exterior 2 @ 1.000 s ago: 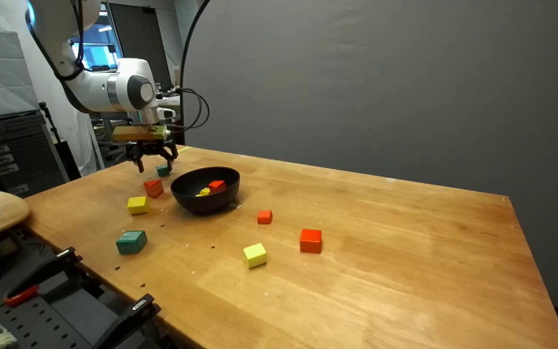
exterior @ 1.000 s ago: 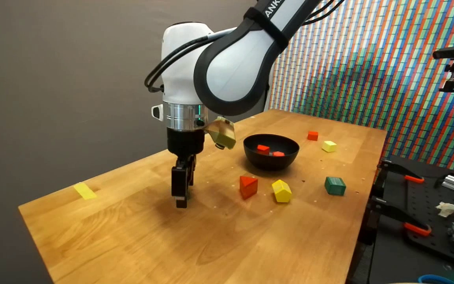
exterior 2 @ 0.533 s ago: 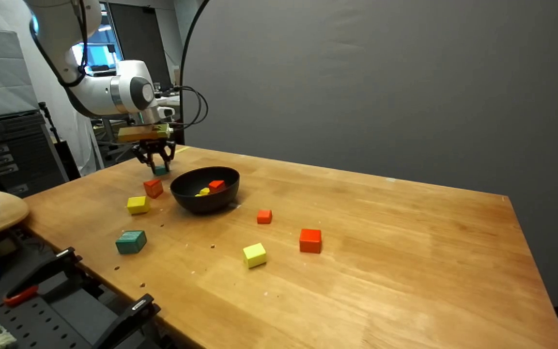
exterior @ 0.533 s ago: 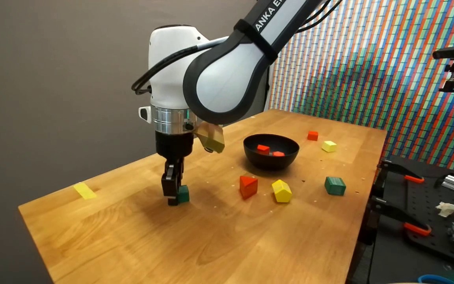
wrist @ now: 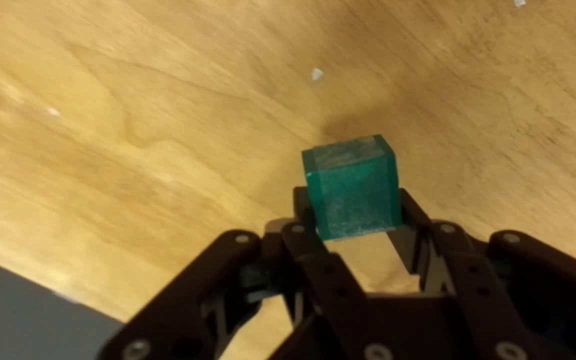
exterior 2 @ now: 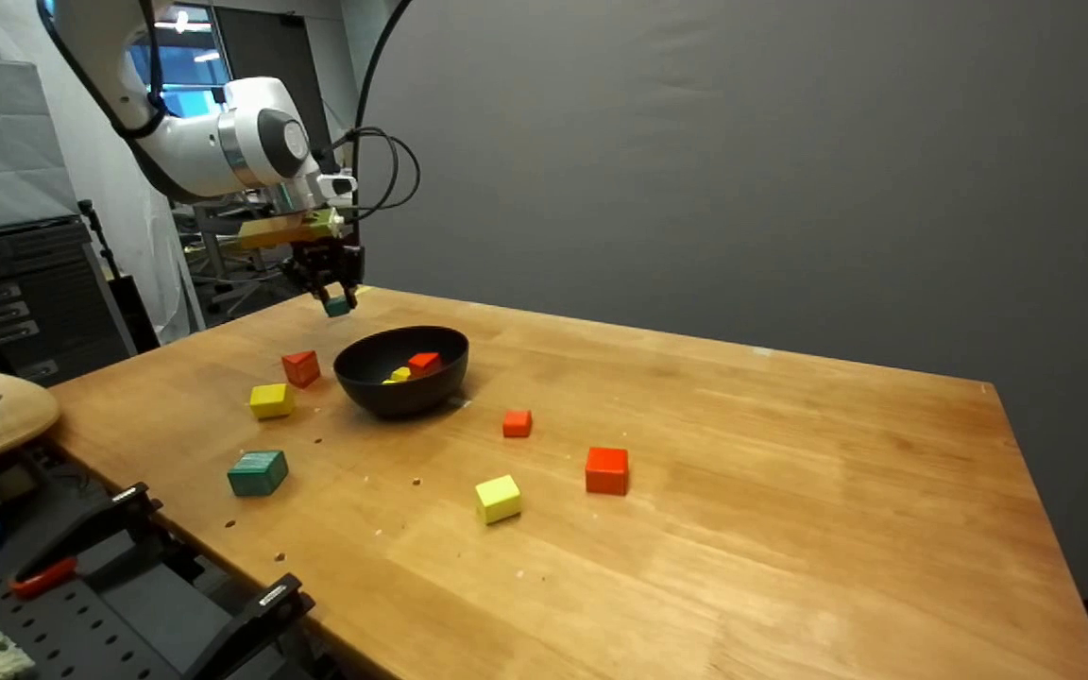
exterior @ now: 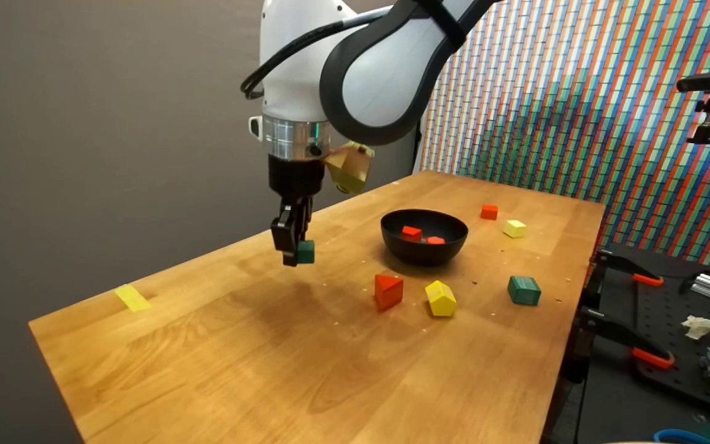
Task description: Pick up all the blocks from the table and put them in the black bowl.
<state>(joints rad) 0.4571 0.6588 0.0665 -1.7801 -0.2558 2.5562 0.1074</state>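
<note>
The hand (wrist: 356, 204) is clamped on a green block (wrist: 354, 195), which in the wrist view sits between two dark fingers (wrist: 414, 210), slightly turned. Both fingers are somewhat blurred, and the block hides part of their inner faces. Its near face is glossy teal with a smudged patch; the narrower face beyond is duller, with a grain like wood.

In an exterior view, the near finger covers part of the block, held clear above the surface (exterior: 219, 370) and apart from the black bowl (exterior: 424, 254). The arm (exterior: 296, 74) is cut off by the top edge. Inside the bowl, two red blocks (exterior: 412, 233) show only in part, the near wall hiding their lower portions.

In an exterior view with a small red block (exterior 2: 517, 423), the fingers merge darkly, the green block a tiny patch at their tips. A yellow piece (exterior 2: 399, 374) in the bowl is partly behind the rim.
</note>
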